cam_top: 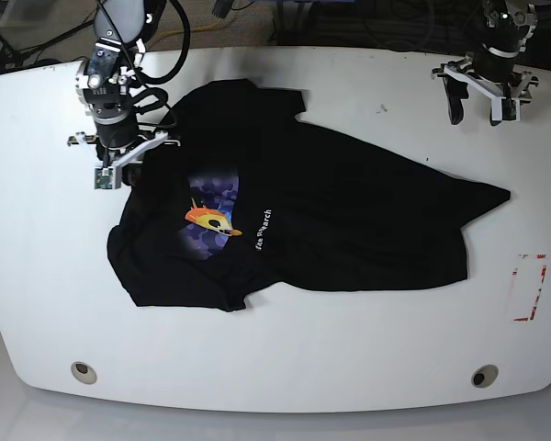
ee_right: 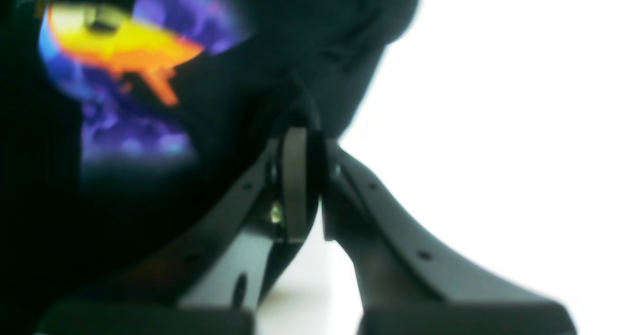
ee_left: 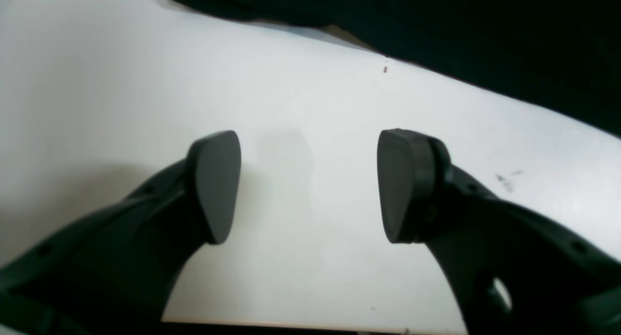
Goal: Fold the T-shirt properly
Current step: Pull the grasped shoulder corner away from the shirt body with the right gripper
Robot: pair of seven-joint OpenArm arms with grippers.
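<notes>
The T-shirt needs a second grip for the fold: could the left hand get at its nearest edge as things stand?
Probably yes. The left hand stands open, holding nothing, over bare white table, and nothing lies between it and the T-shirt. The right hand is shut on cloth at the shirt's far side.

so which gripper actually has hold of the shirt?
The right gripper, shut on a fold of the T-shirt near the print. The left gripper is open over bare table, clear of the cloth.
</notes>
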